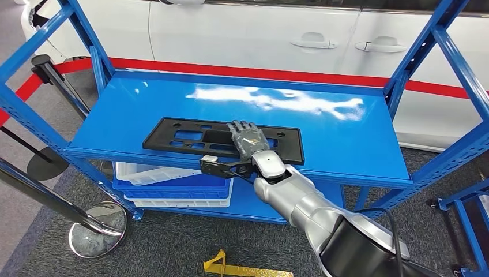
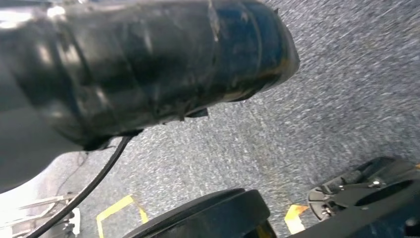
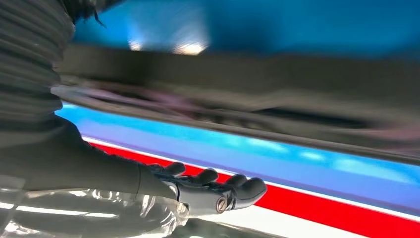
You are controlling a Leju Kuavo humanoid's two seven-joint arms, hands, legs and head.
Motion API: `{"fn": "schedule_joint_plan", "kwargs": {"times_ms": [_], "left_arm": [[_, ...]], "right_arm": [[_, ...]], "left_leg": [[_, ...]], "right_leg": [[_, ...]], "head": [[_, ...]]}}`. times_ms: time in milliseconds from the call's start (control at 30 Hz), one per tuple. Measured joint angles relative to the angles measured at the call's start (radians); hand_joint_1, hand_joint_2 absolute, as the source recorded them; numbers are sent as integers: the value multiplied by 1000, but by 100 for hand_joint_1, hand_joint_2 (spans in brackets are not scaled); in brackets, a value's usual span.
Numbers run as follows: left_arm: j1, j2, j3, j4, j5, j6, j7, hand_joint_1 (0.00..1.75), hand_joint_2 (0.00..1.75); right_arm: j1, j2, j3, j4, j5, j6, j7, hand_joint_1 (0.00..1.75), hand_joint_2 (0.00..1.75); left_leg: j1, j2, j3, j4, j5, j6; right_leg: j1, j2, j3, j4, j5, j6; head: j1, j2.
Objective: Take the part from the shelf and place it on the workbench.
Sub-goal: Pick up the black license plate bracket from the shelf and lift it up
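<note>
Progress: early stage. Flat black plastic mounting part [image 1: 222,140] lies on the blue metal shelf [image 1: 346,138], directly under the right hand [image 1: 247,138], whose fingers hover open above it; firm grip cannot be confirmed. Lifting and transfer to the counter remain.

floor: grey carpet [image 1: 173,242] | bg: white car [image 1: 259,34] | red stripe [image 1: 277,74] | stanchion base [image 1: 97,229]

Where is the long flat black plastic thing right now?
In the head view, the long flat black plastic part lies near the front edge of the blue metal shelf, with the robot's right hand above it, right of its middle.
</note>
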Motion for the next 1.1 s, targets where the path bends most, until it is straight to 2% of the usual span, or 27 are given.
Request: {"fn": "schedule_joint_plan", "kwargs": {"times_ms": [167,467,500,600,633,700,933,1100], "left_arm": [[1,0,0,0,0,2,18,0,0],[2,0,0,0,0,2,18,0,0],[2,0,0,0,0,1,17,0,0],[2,0,0,0,1,-1,12,0,0],[2,0,0,0,1,-2,12,0,0],[2,0,0,0,0,-3,11,0,0],[2,1,0,0,-18,-2,-3,0,0],[2,3,0,0,21,-7,-26,0,0]], "right_arm": [[-20,-35,0,16,11,1,46,0,175],[-33,-60,0,35,14,2,52,0,175],[-35,-62,0,36,16,5,56,34,175],[-39,-67,0,40,23,21,70,160,175],[-40,-70,0,42,23,28,72,169,175],[-40,-75,0,45,23,36,70,174,175],[-45,-86,0,52,20,37,46,175,175],[-54,-94,-1,52,9,-6,15,175,175]], "left_leg": [[0,1,1,0,0,0],[0,2,2,0,0,0],[0,3,2,0,0,0],[0,3,2,0,0,0],[0,3,2,0,0,0],[0,3,2,0,0,0],[0,3,2,0,0,0],[0,3,3,0,0,0]], "right_leg": [[0,1,1,0,1,0],[0,2,1,0,1,-1],[0,2,1,0,1,-1],[0,2,1,0,1,-1],[0,2,1,0,1,-1],[0,2,1,0,1,-1],[0,2,1,0,1,-1],[0,2,2,0,1,-1]], "head": [[0,0],[0,0],[0,0],[0,0],[0,0],[0,0],[0,0],[0,0]]}}
